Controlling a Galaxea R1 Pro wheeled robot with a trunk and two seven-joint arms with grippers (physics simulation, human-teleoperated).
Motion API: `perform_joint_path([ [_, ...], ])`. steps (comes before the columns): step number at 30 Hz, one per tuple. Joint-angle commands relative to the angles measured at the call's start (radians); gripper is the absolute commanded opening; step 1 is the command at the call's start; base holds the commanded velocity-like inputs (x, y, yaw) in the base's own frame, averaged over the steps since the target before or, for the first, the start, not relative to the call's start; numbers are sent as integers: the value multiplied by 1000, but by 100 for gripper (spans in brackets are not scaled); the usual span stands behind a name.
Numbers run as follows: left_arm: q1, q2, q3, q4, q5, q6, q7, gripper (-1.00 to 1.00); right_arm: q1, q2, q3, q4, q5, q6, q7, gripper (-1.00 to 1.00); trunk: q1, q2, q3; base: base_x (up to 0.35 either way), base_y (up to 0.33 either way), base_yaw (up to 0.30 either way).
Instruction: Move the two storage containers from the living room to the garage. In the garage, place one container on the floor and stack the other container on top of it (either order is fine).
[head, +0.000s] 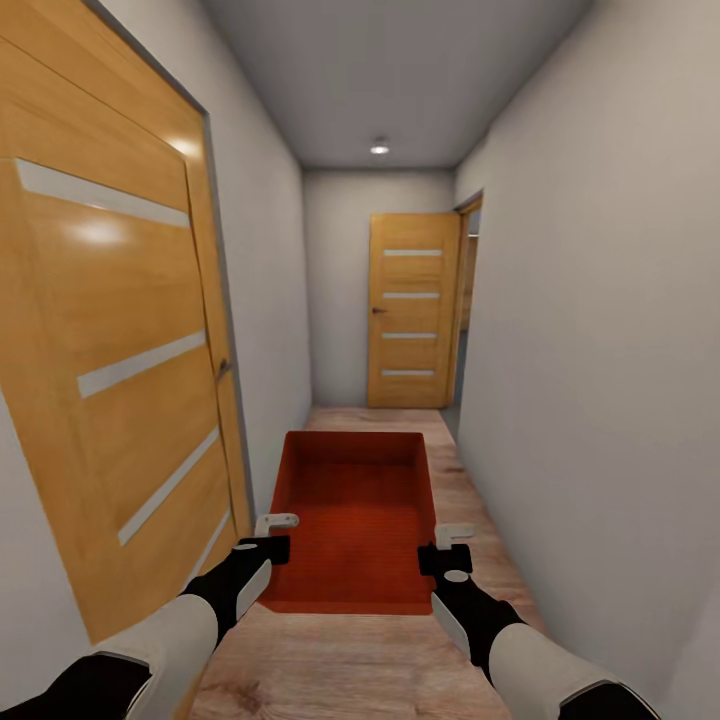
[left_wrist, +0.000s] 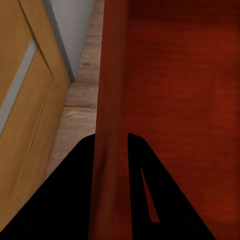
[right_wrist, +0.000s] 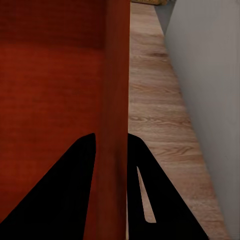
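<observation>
Both arms forward, left gripper (head: 275, 535) and right gripper (head: 452, 545) fingers clamped.

— What is counted in the hallway?
— One red-orange storage container (head: 355, 520), two grippers (head: 268, 537) (head: 450, 547), two orange wooden doors (head: 110, 340) (head: 412, 310), one ceiling light (head: 379, 148).

The right gripper (right_wrist: 112, 165) clamps the red bin's (right_wrist: 50, 90) side wall between its two black fingers (right_wrist: 60, 190). Beyond the wall lie pale wood floor (right_wrist: 155, 120) and a grey wall (right_wrist: 210, 75)
</observation>
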Motion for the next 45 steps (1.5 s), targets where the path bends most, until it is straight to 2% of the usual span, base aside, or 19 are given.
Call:
perform_joint_path([
  [1, -1, 45, 48, -5, -16, -38, 21, -100, -1, -1, -15, 26, -16, -7, -8, -100, 1, -1, -1, 323, 0, 0],
  [45, -1, 45, 48, -5, -16, -38, 21, -100, -1, -2, -15, 26, -16, -5, -8, -100, 1, -1, -1, 323, 0, 0],
])
